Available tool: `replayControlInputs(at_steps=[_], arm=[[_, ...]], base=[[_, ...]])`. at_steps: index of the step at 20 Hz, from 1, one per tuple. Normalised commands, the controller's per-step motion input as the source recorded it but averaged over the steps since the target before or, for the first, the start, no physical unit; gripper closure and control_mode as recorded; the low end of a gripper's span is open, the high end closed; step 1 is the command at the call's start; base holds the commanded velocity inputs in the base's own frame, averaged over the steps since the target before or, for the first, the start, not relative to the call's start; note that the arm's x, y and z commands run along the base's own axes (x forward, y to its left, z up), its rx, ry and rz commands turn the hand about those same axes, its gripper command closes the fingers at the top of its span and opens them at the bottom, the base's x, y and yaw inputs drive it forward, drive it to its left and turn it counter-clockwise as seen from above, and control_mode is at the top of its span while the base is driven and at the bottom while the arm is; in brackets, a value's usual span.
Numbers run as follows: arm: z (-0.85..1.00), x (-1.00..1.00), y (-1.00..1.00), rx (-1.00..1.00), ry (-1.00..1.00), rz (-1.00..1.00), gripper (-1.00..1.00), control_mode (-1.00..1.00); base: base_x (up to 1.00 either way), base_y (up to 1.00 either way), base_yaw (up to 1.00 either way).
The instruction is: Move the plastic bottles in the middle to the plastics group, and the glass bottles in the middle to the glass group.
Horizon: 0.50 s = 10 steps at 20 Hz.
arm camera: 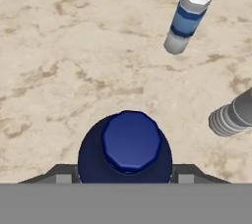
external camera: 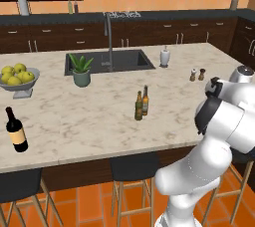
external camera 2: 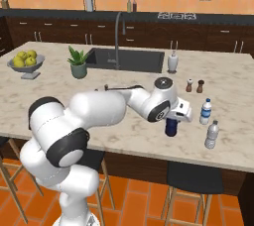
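Clamped between the gripper (arm camera: 126, 175) fingers, the dark blue bottle (arm camera: 127, 150) hung beside the water bottle (external camera 2: 206, 111) and the greyish bottle (external camera 2: 212, 135) at the right, not yet released. Far left of them, mid-counter, the green bottle (external camera: 138, 106) and brown bottle (external camera: 145, 101) awaited moving to the wine bottle (external camera: 16, 130).

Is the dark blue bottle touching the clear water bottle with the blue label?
Apart. The right base view shows bare counter between the dark blue bottle and the water bottle.
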Motion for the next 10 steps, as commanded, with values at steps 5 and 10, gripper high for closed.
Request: replayControlInputs(at_steps=[5,10], arm=[[0.15,0.03,-0.28,0.00,-0.06,-0.12,1.00,-1.00],[0.16,0.23,-0.23,0.00,0.02,-0.15,1.00,-1.00]], base=[[0.00,0.00,0.00],[0.00,0.00,0.00]])
